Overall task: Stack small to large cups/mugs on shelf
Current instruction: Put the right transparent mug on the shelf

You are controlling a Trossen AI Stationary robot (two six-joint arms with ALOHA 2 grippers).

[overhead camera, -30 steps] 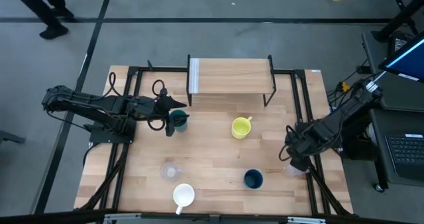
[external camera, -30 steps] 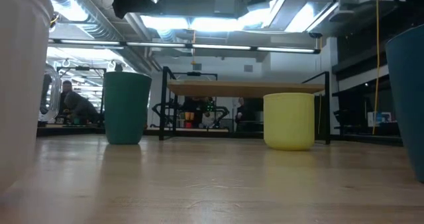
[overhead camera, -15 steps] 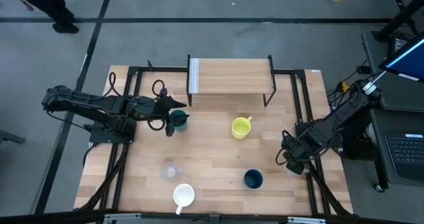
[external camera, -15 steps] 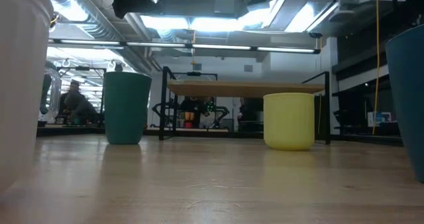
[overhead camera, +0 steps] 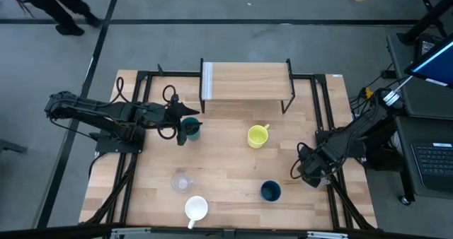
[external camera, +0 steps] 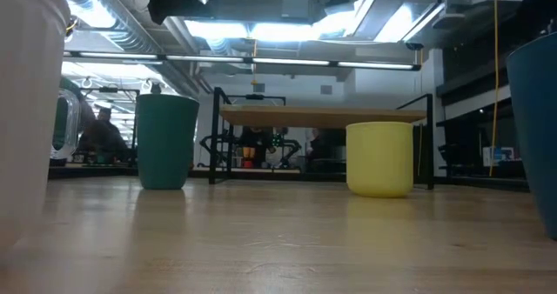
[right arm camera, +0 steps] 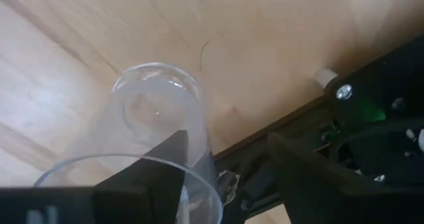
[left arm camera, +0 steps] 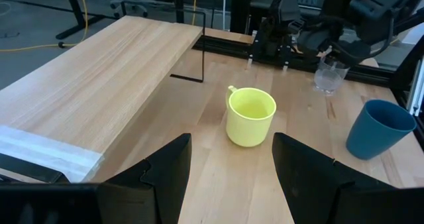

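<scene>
While nothing sits on the shelf yet: right gripper straddling a clear cup, grip unclear; left gripper open, empty, above green cup.

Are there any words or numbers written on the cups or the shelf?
None can be read: the yellow mug, teal-green cup, dark navy cup, clear cup and shelf all look plain.
The far-off laptop screen is too small to read.

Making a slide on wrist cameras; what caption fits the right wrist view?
Right gripper straddling a clear transparent plastic cup above the light wooden tabletop.
</scene>
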